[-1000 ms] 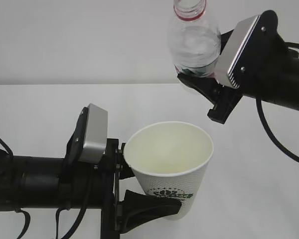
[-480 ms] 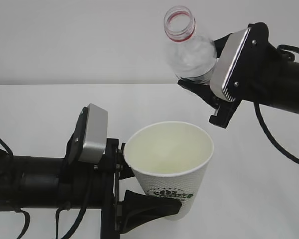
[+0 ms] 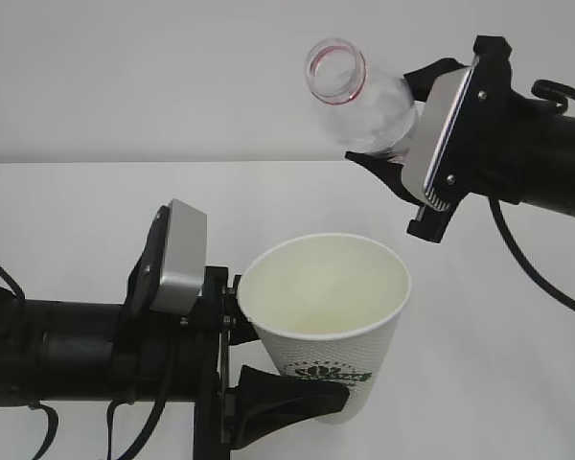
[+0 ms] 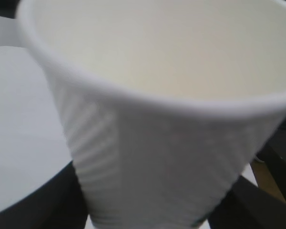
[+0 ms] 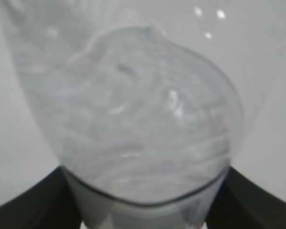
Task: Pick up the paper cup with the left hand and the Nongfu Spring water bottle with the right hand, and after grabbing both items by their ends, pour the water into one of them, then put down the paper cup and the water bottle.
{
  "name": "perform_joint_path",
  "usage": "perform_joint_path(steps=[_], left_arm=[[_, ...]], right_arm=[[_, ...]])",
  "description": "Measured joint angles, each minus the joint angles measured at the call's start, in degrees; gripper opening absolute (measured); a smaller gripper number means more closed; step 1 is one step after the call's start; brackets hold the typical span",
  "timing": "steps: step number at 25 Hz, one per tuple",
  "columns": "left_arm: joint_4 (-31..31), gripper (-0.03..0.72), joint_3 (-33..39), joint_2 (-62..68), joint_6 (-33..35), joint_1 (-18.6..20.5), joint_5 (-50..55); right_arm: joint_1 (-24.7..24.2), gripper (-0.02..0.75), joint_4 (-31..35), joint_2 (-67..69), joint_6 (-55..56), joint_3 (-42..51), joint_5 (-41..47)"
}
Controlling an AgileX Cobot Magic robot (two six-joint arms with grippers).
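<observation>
Right tool (image 3: 388, 158) clamps the bottle (image 3: 364, 105), tilted above the cup (image 3: 324, 321) that the left tool (image 3: 254, 369) clamps; bring its mouth over the cup, then tip slowly.

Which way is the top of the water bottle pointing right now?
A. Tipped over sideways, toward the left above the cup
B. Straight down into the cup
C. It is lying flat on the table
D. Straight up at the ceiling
A: in the exterior view the Nongfu Spring water bottle, held by the right gripper, leans with its open red-ringed mouth toward the left, up above the paper cup.
</observation>
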Motion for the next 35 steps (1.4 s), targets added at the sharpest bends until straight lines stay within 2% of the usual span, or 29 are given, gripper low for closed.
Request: perform_joint_path(steps=[6,13,21,35], left_arm=[[0.0,0.484,0.0,0.0,0.0,0.4,0.0],[0.1,0.484,0.0,0.0,-0.1,2.9,-0.1],[2.4,0.484,0.0,0.0,-0.4,2.9,-0.1],[2.4,0.484,0.0,0.0,-0.4,3.0,-0.1]], right_arm=[[0.0,0.494,0.1,0.0,-2.3,0.0,-0.5],[0.0,0.494,0.2,0.0,-5.4,0.0,-3.1],[0.0,0.494,1.2,0.0,-9.2,0.0,-3.1],[0.0,0.494,1.4,0.0,-12.7,0.0,-3.1]])
